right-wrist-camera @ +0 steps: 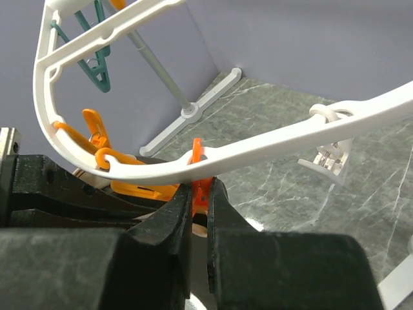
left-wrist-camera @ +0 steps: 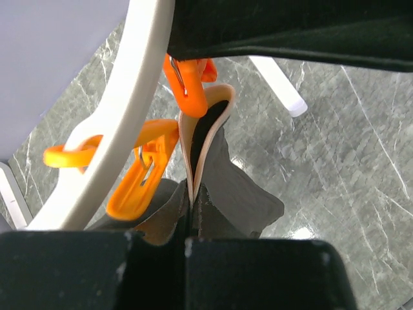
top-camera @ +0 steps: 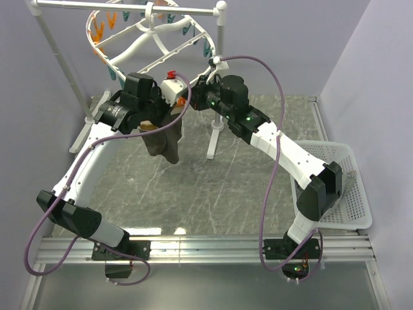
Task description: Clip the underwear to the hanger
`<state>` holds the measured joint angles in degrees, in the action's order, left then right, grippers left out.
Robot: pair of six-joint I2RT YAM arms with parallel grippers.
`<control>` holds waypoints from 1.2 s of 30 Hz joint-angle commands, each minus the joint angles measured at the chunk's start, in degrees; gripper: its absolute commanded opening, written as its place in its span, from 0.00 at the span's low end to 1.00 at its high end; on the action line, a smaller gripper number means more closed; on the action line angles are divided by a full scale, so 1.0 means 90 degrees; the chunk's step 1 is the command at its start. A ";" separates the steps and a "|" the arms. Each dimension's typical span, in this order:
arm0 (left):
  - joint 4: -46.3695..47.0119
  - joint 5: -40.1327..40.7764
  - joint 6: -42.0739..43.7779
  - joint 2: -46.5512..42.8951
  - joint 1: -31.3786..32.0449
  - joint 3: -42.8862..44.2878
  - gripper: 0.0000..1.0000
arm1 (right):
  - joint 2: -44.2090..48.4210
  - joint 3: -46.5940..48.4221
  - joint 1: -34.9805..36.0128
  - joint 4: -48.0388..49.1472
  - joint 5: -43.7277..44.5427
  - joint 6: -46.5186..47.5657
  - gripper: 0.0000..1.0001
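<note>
Left claw (left-wrist-camera: 191, 240) closed tight on tan waistband of underwear (left-wrist-camera: 242, 194). Dark cloth hangs down above table (left-wrist-camera: 348, 161), just under rim of hanger (left-wrist-camera: 122, 110). Right claw (right-wrist-camera: 199, 216) pinches orange clothespin (right-wrist-camera: 201, 188) on hanger rim, near folded waistband.

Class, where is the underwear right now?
Top view, left of centre: the underwear hangs pinched in the left gripper, just under the near rim of the hanger, its waistband beside an orange clothespin.
</note>
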<state>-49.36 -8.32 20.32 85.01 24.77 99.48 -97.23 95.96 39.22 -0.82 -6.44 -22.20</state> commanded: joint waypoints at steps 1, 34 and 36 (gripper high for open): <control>0.0329 -0.0198 -0.0119 -0.0286 -0.0018 0.0333 0.00 | 0.0188 -0.0067 -0.0032 0.0081 0.0100 0.0181 0.00; 0.0905 -0.1439 -0.0050 -0.0803 -0.0018 0.0148 0.00 | 0.0042 0.0001 -0.0139 0.0208 -0.0046 0.0299 0.33; 0.0934 -0.1410 -0.0031 -0.0803 -0.0018 0.0128 0.00 | 0.0051 0.0031 -0.0139 0.0208 -0.0086 0.0250 0.36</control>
<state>-44.80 -18.24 19.38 81.45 24.64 99.61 -97.19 94.50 39.11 2.04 -8.21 -20.10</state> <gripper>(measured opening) 0.025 0.359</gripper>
